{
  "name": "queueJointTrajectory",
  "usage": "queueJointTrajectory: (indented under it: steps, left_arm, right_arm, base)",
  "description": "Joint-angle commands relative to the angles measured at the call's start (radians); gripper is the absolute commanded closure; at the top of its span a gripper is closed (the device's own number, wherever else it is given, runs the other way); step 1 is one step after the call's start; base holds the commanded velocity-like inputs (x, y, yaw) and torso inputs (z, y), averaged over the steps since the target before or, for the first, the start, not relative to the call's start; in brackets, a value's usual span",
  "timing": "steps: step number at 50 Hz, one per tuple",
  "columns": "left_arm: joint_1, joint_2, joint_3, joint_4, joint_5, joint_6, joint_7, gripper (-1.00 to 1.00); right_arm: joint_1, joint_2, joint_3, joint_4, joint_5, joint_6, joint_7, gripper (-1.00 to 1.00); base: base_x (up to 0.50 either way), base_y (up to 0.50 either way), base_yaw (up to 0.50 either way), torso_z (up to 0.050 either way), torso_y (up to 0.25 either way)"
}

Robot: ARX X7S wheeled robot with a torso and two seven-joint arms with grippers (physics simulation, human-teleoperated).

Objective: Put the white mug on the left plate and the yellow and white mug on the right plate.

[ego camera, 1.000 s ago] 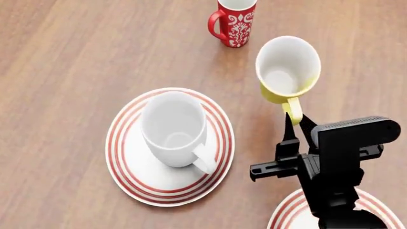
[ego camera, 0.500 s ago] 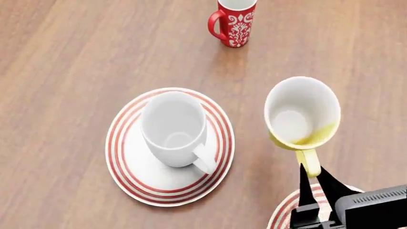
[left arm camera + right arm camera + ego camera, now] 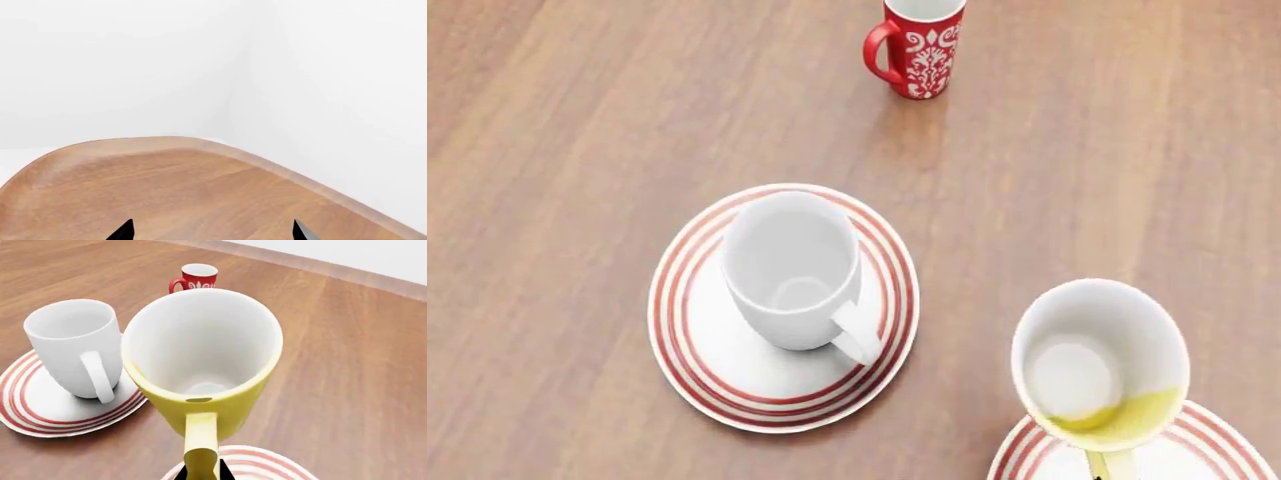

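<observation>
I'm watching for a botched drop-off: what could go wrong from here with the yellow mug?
1. The yellow and white mug is held only by its handle, so it could swing or tip when set down.
2. In the head view it hangs over the rim of the right plate, not its middle; released here, it may land half off.
3. The right gripper is barely in view, so alignment is hard to judge.

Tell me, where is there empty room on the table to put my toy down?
Bare wood runs far left of the left plate and between it and the red mug. The right side, past the red mug, is open too. It's crowded near the right plate, where the yellow and white mug hangs.
</observation>
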Motion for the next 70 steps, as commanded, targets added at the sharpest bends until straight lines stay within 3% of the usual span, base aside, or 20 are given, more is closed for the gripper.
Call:
queueJointTrajectory:
  steps: [1,20,52,70]
  left_arm:
    - [0.003,-0.004,0.002,0.005,-0.001,0.001,-0.001,-1.00]
    - [0.008,-0.013,-0.008,0.021,-0.015,0.001,-0.012,-1.00]
    - [0.000,-0.021,0.002,0.013,-0.015,0.002,-0.014,-1.00]
    - [0.005,-0.025,-0.001,0.014,-0.018,0.007,-0.016,-1.00]
  right_arm:
    - [-0.144,-0.021,0.052,-0.062,0.000,-0.062,-0.007,1.00]
    - [-0.320,-0.069,0.152,-0.005,0.035,-0.249,-0.068,1.00]
    - [-0.339,-0.118,0.157,0.220,0.059,-0.430,-0.104,1.00]
    - [-0.259,-0.095,0.100,0.315,0.042,-0.413,-0.096,1.00]
  base:
    - [0.00,0.00,0.00,0.000,0.000]
    - [0.00,0.00,0.00,0.000,0.000]
    - [0.00,0.00,0.00,0.000,0.000]
    - [0.00,0.00,0.00,0.000,0.000]
